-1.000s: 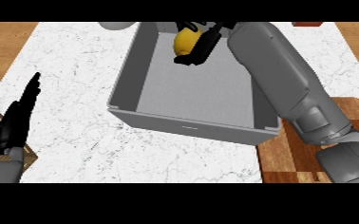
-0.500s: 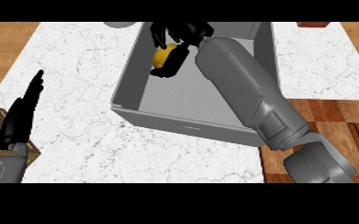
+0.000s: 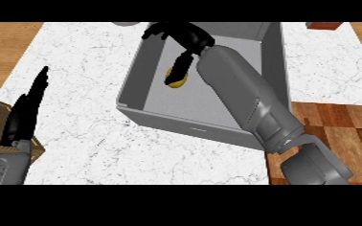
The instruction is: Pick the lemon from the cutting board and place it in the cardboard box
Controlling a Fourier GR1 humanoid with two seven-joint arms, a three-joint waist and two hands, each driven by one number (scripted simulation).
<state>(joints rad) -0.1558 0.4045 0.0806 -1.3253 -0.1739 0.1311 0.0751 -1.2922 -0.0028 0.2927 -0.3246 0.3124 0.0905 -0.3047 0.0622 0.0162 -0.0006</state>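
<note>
The right hand [image 3: 182, 37] is seen inside the grey box [image 3: 138, 74], fingers spread; one finger lies against the lemon [image 3: 176, 78], but whether the lemon is gripped cannot be told. The lemon is located in the box near its left wall. The left hand [image 3: 27, 109] is held flat, fingers straight, at the left edge over the white marbled counter [image 3: 84, 143].

Most of the lemon [image 3: 175, 80] is hidden behind a finger of the right hand [image 3: 185, 37], so only a small yellow patch shows inside the box [image 3: 272, 62]; whether the finger touches it cannot be told. The right forearm [image 3: 244, 93] covers much of the box's floor and right wall. A grey object [image 3: 127, 23] at the far edge and a brown one [image 3: 326, 25] at far right are cut off, unidentifiable.
</note>
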